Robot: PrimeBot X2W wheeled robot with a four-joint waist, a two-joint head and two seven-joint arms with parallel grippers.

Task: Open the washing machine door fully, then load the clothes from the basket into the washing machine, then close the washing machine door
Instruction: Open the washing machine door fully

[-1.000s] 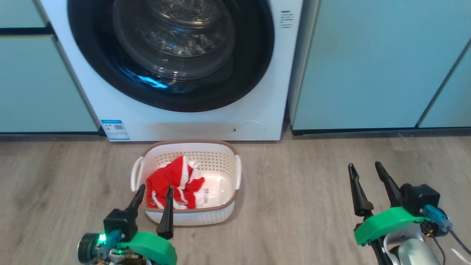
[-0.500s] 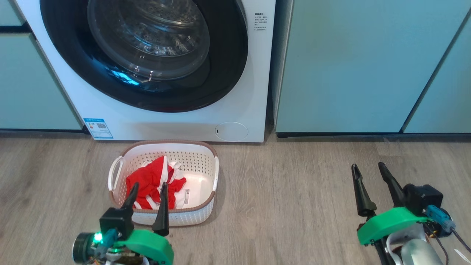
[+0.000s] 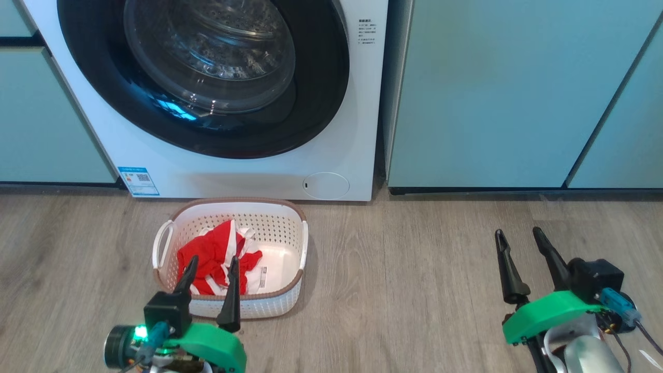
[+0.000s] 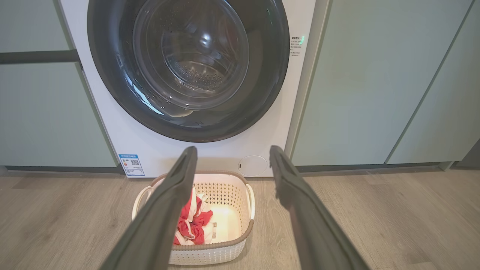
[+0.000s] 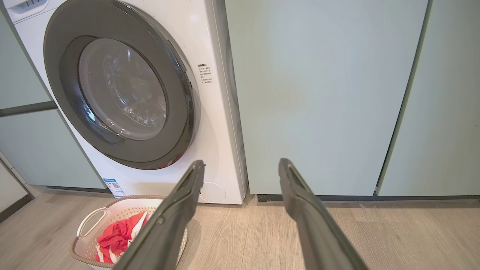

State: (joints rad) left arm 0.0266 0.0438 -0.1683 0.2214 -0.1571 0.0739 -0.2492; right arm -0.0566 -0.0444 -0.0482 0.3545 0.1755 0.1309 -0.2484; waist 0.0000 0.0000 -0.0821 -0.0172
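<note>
head view: the washing machine door (image 3: 321, 93) is shut behind the basket (image 3: 259, 305) holding the clothes (image 3: 207, 254); the left gripper (image 3: 214, 258) hangs spread and empty just before that basket, the right gripper (image 3: 517, 230) spread and empty well off right. left wrist view: the door lies straight ahead and above. right wrist view: it lies up-left, a likely grip recess (image 5: 186, 86) on its nearer right edge, so the right gripper seems better placed.

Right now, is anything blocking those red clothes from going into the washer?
Yes. The washing machine door is shut, sealing the opening, behind and above the basket where the clothes lie.
</note>
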